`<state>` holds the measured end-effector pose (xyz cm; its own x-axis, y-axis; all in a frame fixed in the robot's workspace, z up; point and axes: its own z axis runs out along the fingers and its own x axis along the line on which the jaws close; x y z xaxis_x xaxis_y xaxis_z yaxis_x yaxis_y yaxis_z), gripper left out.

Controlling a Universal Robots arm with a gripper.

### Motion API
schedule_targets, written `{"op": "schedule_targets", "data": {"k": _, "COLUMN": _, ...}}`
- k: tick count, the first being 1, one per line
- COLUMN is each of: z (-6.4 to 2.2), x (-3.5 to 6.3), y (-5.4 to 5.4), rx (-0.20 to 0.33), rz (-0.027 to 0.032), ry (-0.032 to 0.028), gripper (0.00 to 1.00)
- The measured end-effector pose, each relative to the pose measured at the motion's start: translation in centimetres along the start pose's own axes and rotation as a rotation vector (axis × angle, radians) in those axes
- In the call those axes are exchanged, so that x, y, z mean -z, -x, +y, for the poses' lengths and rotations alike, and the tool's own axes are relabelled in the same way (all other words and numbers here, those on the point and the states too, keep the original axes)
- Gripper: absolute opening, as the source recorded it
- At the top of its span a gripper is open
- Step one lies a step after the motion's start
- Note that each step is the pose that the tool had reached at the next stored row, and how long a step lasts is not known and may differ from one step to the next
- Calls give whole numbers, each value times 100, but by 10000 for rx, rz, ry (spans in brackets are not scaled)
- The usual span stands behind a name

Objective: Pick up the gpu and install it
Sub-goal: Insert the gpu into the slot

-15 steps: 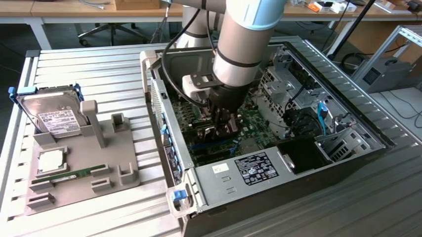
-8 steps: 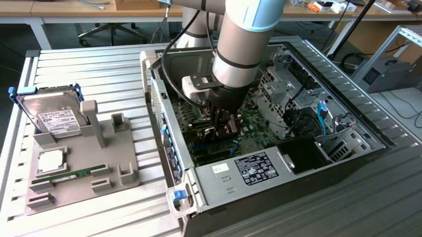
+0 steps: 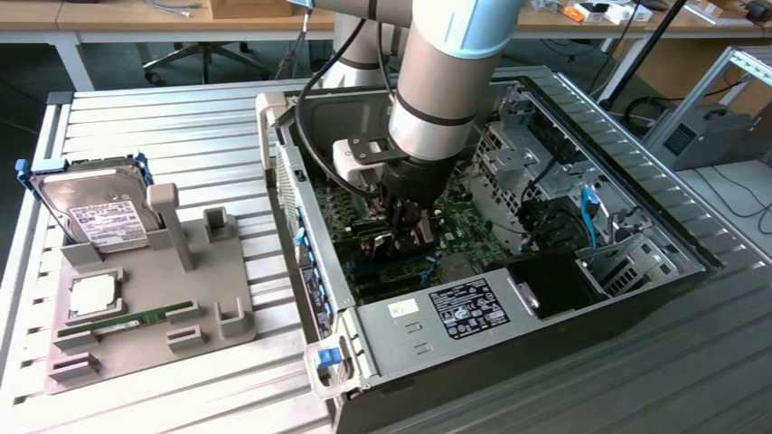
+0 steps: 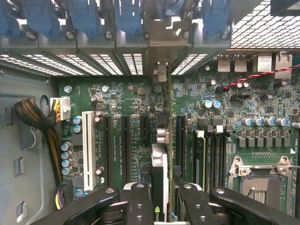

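My gripper (image 3: 404, 221) reaches down inside the open computer case (image 3: 399, 318), shut on the gpu (image 4: 160, 174). In the wrist view the card stands on edge between my black fingers (image 4: 140, 204), running straight away over the green motherboard (image 4: 126, 101). Its silvery end bracket (image 4: 161, 44) meets the row of rear slot openings under the blue clips. The card's lower edge lines up with a long black expansion slot, and I cannot tell whether it is seated. In the exterior view the gpu (image 3: 376, 246) shows as a dark slab under the gripper.
A silver hard drive (image 3: 103, 212) stands in a grey holder (image 3: 157, 289) to the exterior view's left, with a green RAM stick (image 3: 133, 321) lying on it. Inside the case are a braided cable bundle (image 4: 33, 117), RAM sticks (image 4: 200, 154) and a CPU socket (image 4: 260, 176).
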<state>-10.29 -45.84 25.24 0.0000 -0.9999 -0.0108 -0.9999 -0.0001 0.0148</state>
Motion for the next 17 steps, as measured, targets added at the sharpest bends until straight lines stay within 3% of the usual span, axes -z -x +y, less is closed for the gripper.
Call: {"op": "schedule_targets", "data": {"k": 17, "z": 0, "x": -19, "y": 0, "rx": 0, "rz": 1, "ry": 0, "gripper": 27}}
